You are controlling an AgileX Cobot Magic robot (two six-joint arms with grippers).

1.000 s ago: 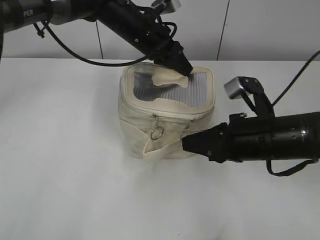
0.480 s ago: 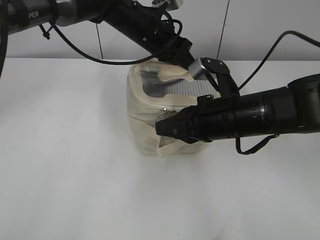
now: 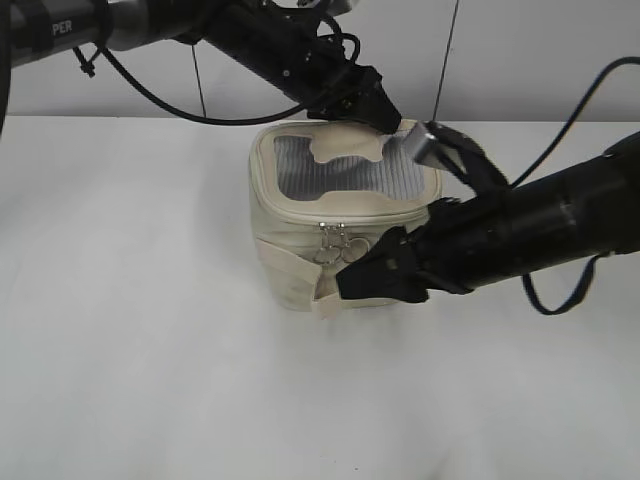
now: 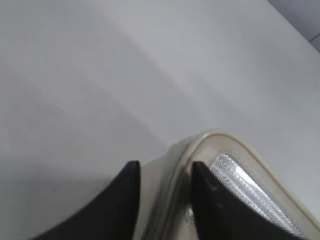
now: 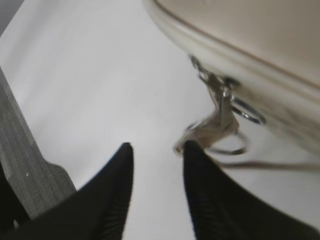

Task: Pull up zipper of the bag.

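The left gripper (image 3: 385,118) sat at the far rim of the bag (image 3: 300,250); its wrist view alone showed the fingers (image 4: 210,200) parted astride that rim. Part of a word, "PER", could be read on the left arm (image 3: 60,28). The right gripper (image 3: 350,285) hung just below the zipper (image 3: 330,222) and its ring pulls (image 5: 220,125); its wrist view showed the jaws parted, one finger (image 5: 195,155) touching a pull.
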